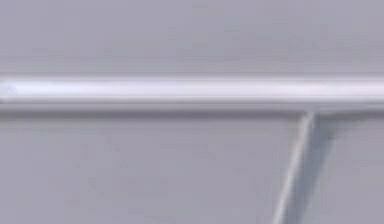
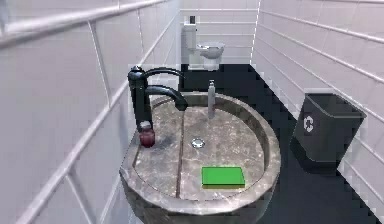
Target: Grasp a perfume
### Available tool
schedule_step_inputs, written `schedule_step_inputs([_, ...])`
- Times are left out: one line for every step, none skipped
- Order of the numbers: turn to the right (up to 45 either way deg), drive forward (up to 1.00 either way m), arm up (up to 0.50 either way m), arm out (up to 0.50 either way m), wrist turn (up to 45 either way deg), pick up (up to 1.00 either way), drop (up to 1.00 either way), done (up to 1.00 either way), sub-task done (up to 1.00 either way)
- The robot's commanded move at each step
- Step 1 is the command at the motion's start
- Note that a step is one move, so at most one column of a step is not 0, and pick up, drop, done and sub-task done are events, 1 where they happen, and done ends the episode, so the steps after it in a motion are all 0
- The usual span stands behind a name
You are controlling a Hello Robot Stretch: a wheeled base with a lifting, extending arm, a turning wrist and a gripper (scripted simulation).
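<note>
A round grey stone sink (image 2: 240, 125) stands against a white tiled wall in the arm side view. On its left rim, under the dark faucet (image 2: 150, 90), sits a small dark red bottle with a pale top (image 2: 147, 133), which may be the perfume. A slim grey bottle (image 2: 211, 95) stands upright in the basin near the far rim. A flat green block (image 2: 222, 177) lies in the basin toward the near rim. The drain (image 2: 198, 143) sits in the middle of the basin.
A dark bin with a recycling mark (image 2: 327, 127) stands on the dark floor at the arm side view's right. A white toilet (image 2: 207, 47) is far back. In the forward view a pale horizontal bar (image 1: 150, 91) with a slanted strut (image 1: 297, 165) crosses a grey wall.
</note>
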Motion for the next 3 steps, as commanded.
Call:
schedule_step_inputs([0.0,0.0,0.38,0.0,0.0,0.0,0.0,0.0,0.0])
schedule_step_inputs([0.0,0.0,0.0,0.3,0.0,0.0,0.0,0.0,0.0])
schedule_step_inputs([0.0,0.0,0.0,0.0,45.0,0.0,0.0,0.0,0.0])
